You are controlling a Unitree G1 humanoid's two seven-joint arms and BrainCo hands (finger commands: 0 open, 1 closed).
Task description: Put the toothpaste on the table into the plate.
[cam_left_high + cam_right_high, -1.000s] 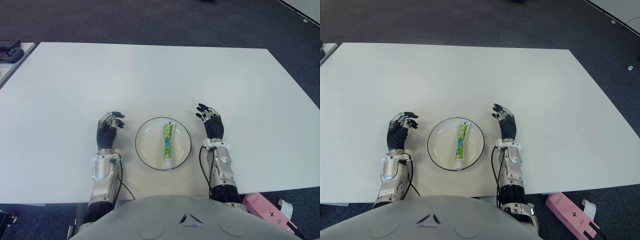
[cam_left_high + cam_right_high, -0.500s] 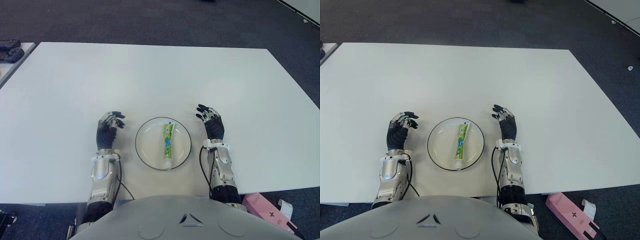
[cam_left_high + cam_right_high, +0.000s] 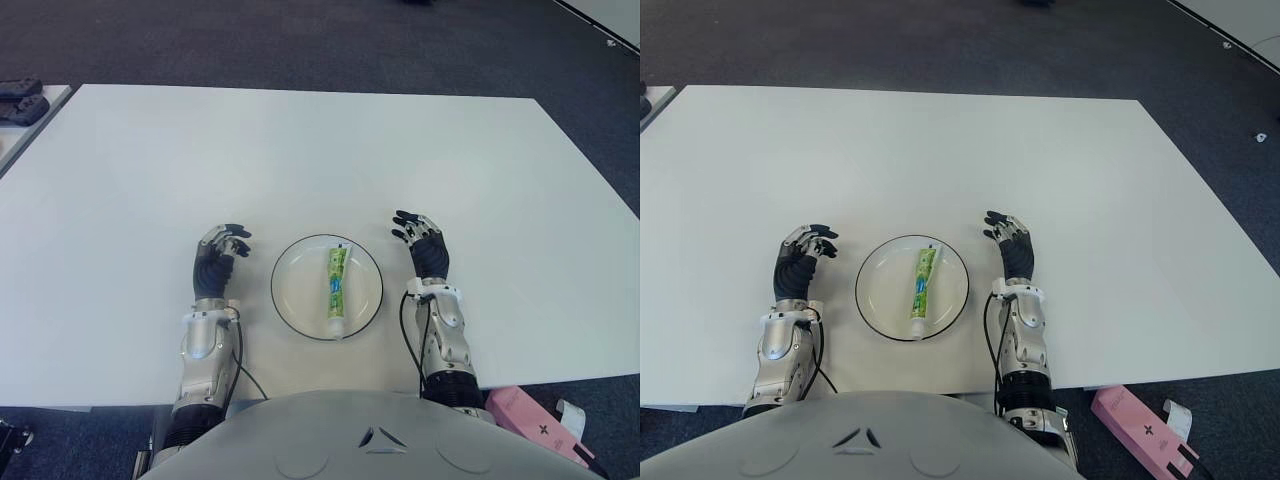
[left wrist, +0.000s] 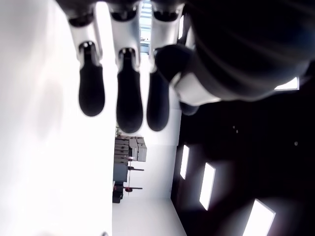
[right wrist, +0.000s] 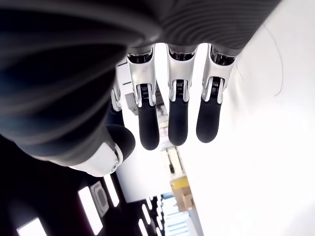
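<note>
You see a white table (image 3: 300, 150) set against a dark blue-grey carpet (image 3: 300, 40). The plate (image 3: 290, 290) is white with a thin black rim. The toothpaste (image 3: 336, 282) is bright green with a pale printed pattern along its length and a white cap end. Your left hand (image 3: 216, 256) and right hand (image 3: 424, 244) are black at the fingers, with silver-grey knuckles and forearms. A pink box (image 3: 530, 415) marked with a dark cross lies on the carpet.
</note>
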